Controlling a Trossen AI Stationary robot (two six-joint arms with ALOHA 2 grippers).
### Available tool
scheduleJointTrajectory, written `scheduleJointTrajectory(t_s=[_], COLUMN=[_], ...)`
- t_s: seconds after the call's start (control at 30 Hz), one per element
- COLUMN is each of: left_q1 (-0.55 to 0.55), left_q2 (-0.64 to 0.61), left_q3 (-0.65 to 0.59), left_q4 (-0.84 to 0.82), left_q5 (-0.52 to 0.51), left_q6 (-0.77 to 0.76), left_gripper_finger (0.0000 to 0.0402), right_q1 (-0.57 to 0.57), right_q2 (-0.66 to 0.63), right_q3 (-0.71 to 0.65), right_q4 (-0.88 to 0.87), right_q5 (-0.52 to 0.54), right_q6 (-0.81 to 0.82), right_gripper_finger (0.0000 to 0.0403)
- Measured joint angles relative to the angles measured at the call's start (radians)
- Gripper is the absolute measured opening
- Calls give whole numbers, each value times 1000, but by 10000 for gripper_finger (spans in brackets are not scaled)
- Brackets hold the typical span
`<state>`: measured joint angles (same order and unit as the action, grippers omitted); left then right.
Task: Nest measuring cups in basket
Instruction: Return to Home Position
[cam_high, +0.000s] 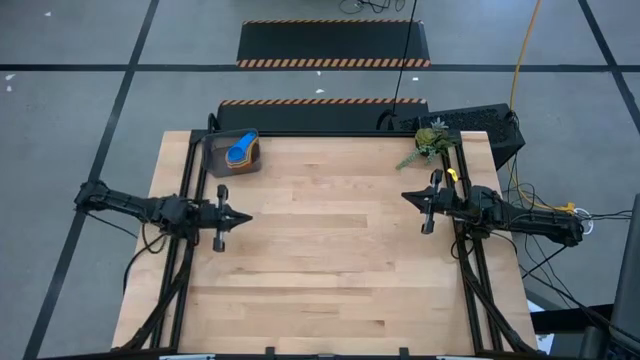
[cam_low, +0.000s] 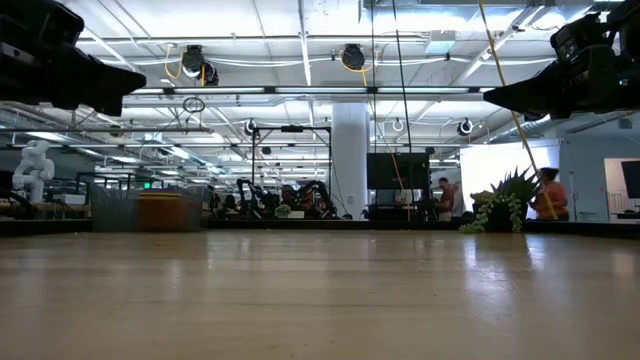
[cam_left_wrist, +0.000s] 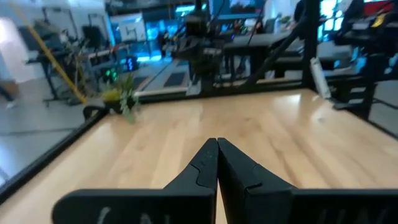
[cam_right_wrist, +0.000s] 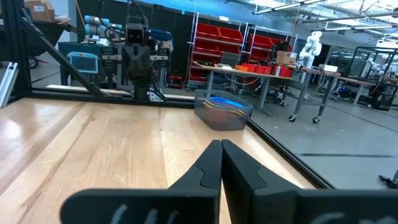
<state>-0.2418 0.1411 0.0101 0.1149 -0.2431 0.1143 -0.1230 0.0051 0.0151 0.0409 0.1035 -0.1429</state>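
Seen from above, the basket (cam_high: 214, 162) sits at the table's (cam_high: 330, 270) 11 o'clock corner. The cups (cam_high: 240, 151) are stacked inside it. A blue one is on top with orange showing beneath, and the rest are hidden, so the count cannot be checked. No cup shows outside the basket.

The left gripper (cam_high: 246, 217) hangs at 9 o'clock and the right gripper (cam_high: 404, 197) at 3 o'clock. Each has its fingers pressed together on nothing, and both are well apart from the basket. A sprig (cam_high: 430, 143) lies at 1 o'clock.

The nesting looks finished. All that seems left is for the arms to settle into their rest pose, and the cups need no more handling unless a hidden one sits crooked.
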Motion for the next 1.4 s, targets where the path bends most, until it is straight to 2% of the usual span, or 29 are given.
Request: scheduleJointTrajectory(t_s=[0.2, 0.4, 0.57, 1.4], left_q1=[57, 156, 193, 186], left_q2=[-140, -117, -116, -115], left_q3=[3, 3, 3, 2], left_q4=[-76, -87, -100, -102], left_q5=[79, 124, 197, 191], left_q6=[30, 8, -20, -41], left_gripper_finger=[3, 5, 4, 10], right_q1=[0, 0, 0, 0], right_q2=[0, 0, 2, 2], right_q3=[0, 0, 0, 0], right_q4=[0, 0, 2, 7], right_q5=[0, 0, 0, 0], right_q6=[0, 0, 0, 0], right_gripper_finger=[0, 0, 0, 0])
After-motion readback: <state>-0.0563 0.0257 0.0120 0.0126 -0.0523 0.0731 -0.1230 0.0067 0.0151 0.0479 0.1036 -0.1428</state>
